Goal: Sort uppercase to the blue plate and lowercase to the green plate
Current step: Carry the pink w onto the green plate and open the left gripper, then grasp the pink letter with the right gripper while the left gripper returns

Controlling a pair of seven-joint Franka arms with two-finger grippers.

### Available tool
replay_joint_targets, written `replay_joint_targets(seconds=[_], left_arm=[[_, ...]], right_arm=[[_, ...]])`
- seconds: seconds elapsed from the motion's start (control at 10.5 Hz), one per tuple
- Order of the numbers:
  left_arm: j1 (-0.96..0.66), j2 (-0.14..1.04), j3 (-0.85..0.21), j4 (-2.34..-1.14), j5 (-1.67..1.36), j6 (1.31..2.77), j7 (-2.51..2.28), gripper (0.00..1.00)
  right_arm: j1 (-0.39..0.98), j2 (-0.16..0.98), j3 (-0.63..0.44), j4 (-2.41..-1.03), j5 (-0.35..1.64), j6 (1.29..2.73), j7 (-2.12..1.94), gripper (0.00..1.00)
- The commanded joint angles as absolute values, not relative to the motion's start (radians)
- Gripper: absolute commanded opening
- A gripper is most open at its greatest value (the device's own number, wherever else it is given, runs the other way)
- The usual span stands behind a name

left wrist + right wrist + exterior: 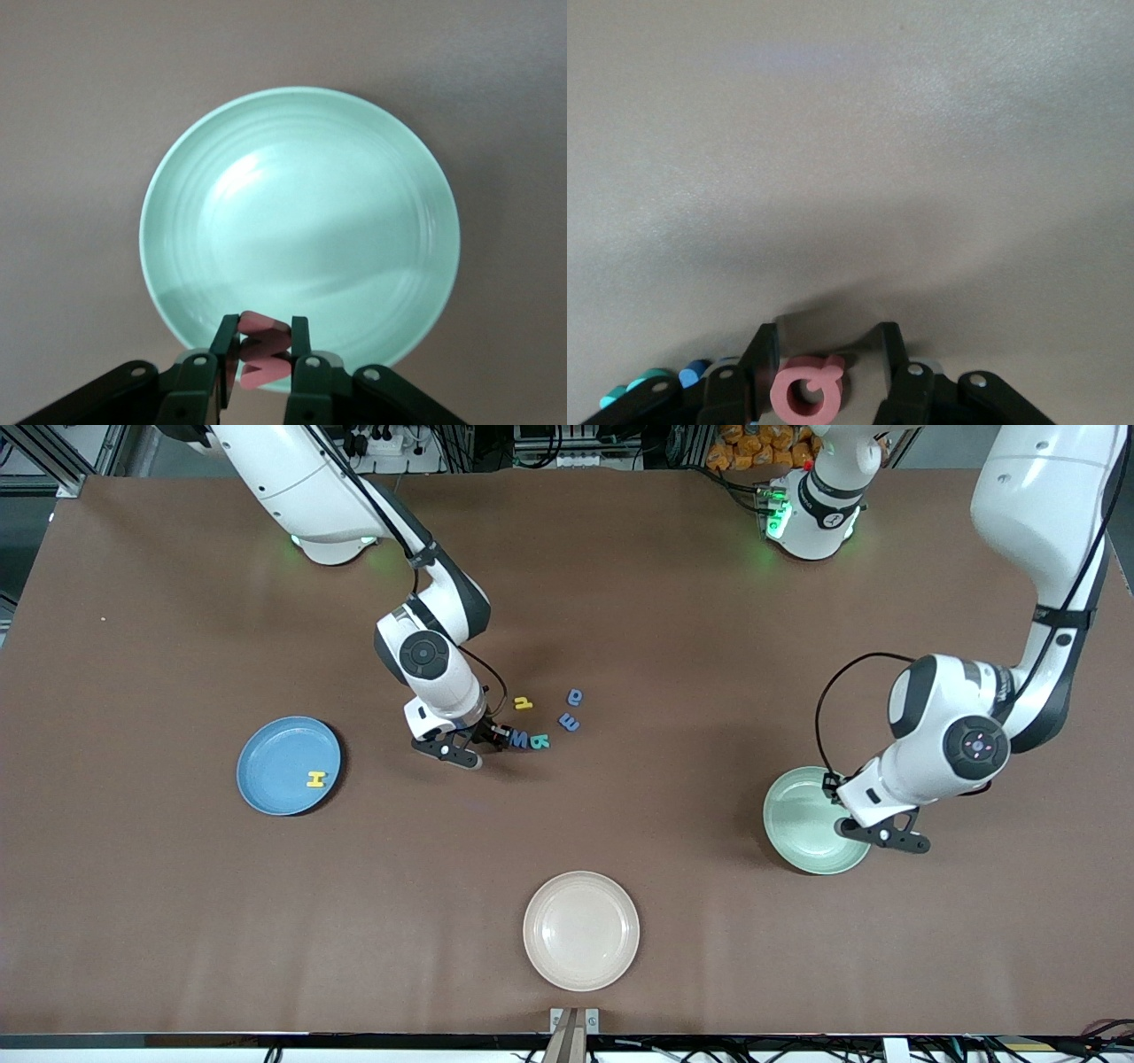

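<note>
Now, what we see, item by item:

Left gripper (264, 354): pressed together on the red w (263, 352), which we see pinched between its fingers over the green plate (301, 177), above the plate's rim at about 3 o'clock in the front view.

Right gripper (828, 363): down at the table by the letter cluster, jaws spread about halfway; the red Q (806, 394) lies flat between the fingers, and we cannot tell whether either pad touches it.

Letter cluster: blue W (519, 739) and teal-green B (539, 740) sit side by side just beside the right gripper; yellow h (524, 703) at about 12 o'clock from them; blue m (569, 722) and blue a (575, 696) at about 2 o'clock.

Blue plate (275, 757): toward the right arm's end of the table, holding the yellow H (315, 779) near its 4 o'clock rim.

Cream plate (580, 930): nearest the front camera, mid-table.

Writing: only the letters themselves.
</note>
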State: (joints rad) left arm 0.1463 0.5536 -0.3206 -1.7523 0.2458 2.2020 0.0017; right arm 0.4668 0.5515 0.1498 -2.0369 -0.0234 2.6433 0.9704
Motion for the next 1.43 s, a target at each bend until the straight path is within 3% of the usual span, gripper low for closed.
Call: replay_joint_targets(seconds=[0.0, 0.1, 0.76, 1.33], left_arm=[[0.138, 0.614, -0.325, -1.678, 0.281, 2.198, 0.008, 0.72], [0.138, 0.612, -0.325, -1.677, 0.282, 2.198, 0.003, 1.0], [-0.027, 0.58, -0.36, -1.689, 0.268, 2.192, -0.182, 1.0], [-0.188, 0.584, -0.362, -1.706, 0.268, 2.191, -0.366, 1.0]], right_arm=[[0.463, 0.558, 0.158, -2.036, -0.037, 2.654, 1.027, 0.55], [0.478, 0.566, 0.16, -2.03, -0.055, 2.654, 1.057, 0.55], [0.486, 0.574, 0.189, -2.025, -0.109, 2.638, 1.109, 0.55], [0.482, 0.571, 0.189, -2.031, -0.138, 2.635, 1.1, 0.36]])
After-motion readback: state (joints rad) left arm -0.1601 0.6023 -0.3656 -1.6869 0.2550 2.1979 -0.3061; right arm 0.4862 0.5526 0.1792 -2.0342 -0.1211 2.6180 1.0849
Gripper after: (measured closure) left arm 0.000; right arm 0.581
